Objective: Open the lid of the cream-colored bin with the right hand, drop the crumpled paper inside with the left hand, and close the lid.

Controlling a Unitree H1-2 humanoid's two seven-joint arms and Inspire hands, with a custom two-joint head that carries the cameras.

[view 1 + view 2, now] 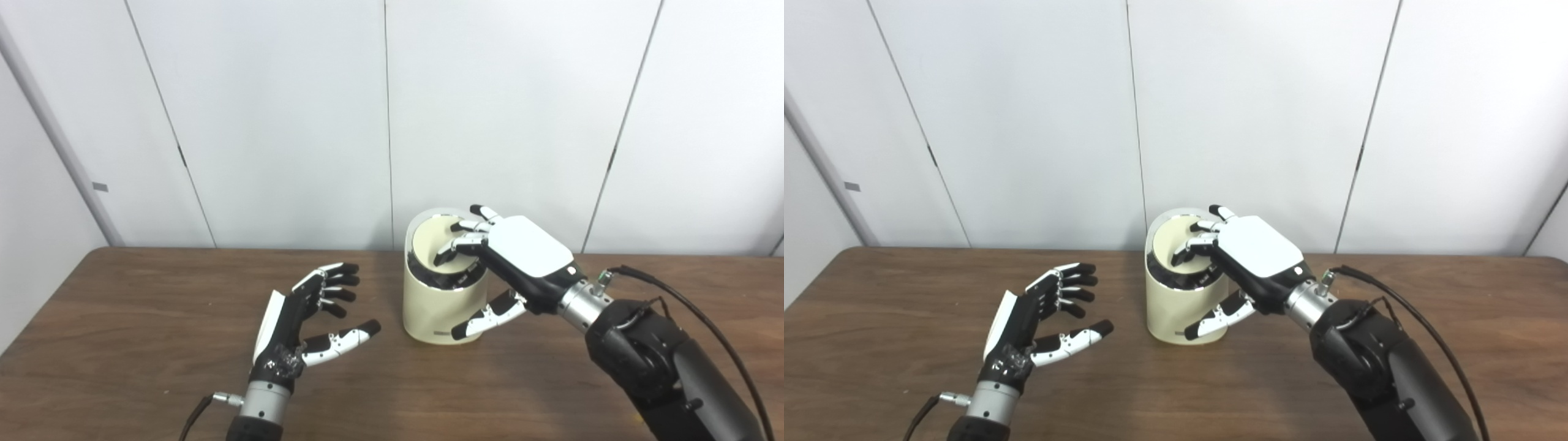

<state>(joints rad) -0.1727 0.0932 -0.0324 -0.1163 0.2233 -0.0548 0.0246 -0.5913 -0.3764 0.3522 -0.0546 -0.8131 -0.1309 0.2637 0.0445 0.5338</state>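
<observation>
Cream-colored bin [436,306] mid table [153,343], lid [442,245] tipped partly open under right hand [520,254], fingers curled on it. Left hand [306,318] at 9 o'clock, partly open, holding nothing. No paper seen. Left hand still.

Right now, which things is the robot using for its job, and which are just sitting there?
For the job:
- bin, cream-colored, on the table
- lid, tilted on top of the bin
- right hand, fingers on the lid
- left hand, partly open, holding nothing
No crumpled paper shows in either view.

Just there:
- table
- white wall
- black cable on the right arm
</observation>
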